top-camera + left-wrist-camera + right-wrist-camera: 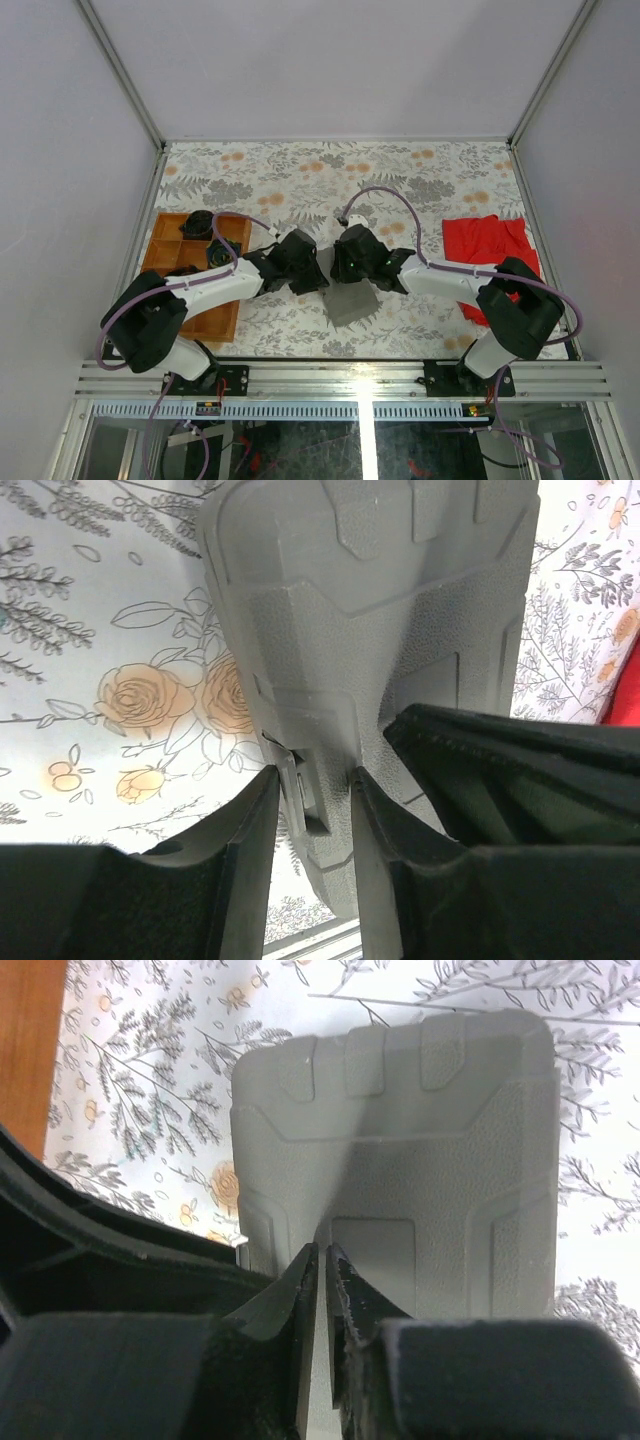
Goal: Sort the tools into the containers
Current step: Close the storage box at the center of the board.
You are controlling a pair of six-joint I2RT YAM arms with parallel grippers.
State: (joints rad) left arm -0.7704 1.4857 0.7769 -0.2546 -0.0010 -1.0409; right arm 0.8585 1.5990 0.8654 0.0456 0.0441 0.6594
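In the top view, the grey case (350,303) is seen closed. It lies at the near middle of the table (300,180), close to the front edge. The left gripper (314,277) and the right gripper (350,280) are both set at it. The wooden tray (214,322) is placed at the left, with some dark items (198,226) inside that are too small to be named. Nothing else of the task is seen loose on the table.

In the left wrist view, the fingers (248,870) are held apart on both sides of the latch (305,798). Whether it is pinched cannot be told.

In the right wrist view, the claw is shown together over the lid, with nothing between.

It is judged that the latch may slip out. The light case may also be pushed along the smooth cover toward the front edge, if the lid is not pressed firmly.

The surface is covered with a floral printed sheet, and a red cloth (487,240) lies at the right. The cell is enclosed by pale walls and metal rails (350,380).
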